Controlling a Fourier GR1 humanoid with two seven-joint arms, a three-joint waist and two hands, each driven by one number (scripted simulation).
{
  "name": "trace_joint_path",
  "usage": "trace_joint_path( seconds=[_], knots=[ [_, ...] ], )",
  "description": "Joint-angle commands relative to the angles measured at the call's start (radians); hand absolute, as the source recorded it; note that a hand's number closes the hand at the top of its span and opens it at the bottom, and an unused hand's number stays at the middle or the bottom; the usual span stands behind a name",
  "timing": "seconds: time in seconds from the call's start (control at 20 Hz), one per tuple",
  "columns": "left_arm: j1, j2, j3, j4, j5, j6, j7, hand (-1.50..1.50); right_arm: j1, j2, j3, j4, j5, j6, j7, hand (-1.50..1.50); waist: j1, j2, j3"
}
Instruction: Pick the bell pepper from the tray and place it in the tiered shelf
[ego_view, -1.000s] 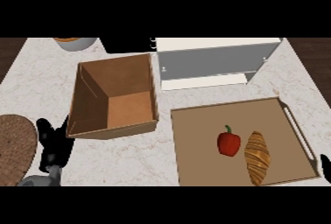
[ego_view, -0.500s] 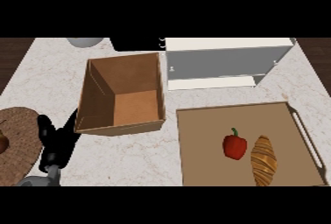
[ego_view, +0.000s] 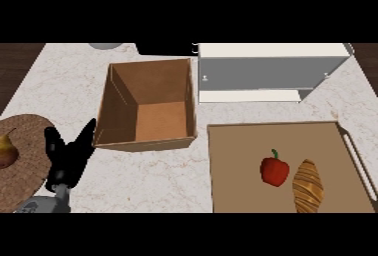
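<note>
White, grey-veined stone counter (ego_view: 162, 175) fills the head view. At the lower left, the grey left forearm enters from the bottom edge and ends in the black left hand (ego_view: 66, 155). Its fingers are straight and spread, pointing up the view, and they hold nothing.

Just left of the hand lies a round brown woven mat (ego_view: 26, 175), cut off by the left edge. A brownish-yellow pear (ego_view: 6, 150) rests on it.

At the lower right sits a flat rectangular brown tray (ego_view: 244, 140) with a pale handle along its right side. The red bell pepper with a green stem (ego_view: 275, 171) lies on the tray, near its centre. A golden-brown croissant (ego_view: 307, 186) lies just beside it on the right, lengthwise up the view.

Farther back, between the hand and the tray, stands an open brown cardboard box (ego_view: 118, 107). Its near right corner is close to the tray's far left corner.

Behind the tray stands the white tiered shelf with grey panels (ego_view: 266, 72), just right of the box.
</note>
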Motion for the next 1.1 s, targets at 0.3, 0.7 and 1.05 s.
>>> trace_joint_path(
  seconds=[0.3, 0.7, 1.05],
  knots=[
    [-0.062, -0.026, -0.007, 0.011, -0.019, 0.02, 0.051, 0.0, -0.409, -0.018, 0.081, 0.146, 0.253, 0.136, 0.525, -1.5, 0.025, 0.004, 0.0],
    [0.0, -0.02, 0.008, 0.028, -0.024, -0.013, -0.007, 0.0, -0.594, 0.135, 0.213, 0.322, 0.349, 0.272, 0.635, -1.5, 0.013, -0.004, 0.002],
    [-0.031, 0.025, 0.061, -0.005, 0.025, -0.042, 0.068, 0.0, -0.649, 0.303, 0.247, 0.458, 0.484, 0.302, 0.668, -1.5, -0.004, -0.009, 0.003]
  ],
)
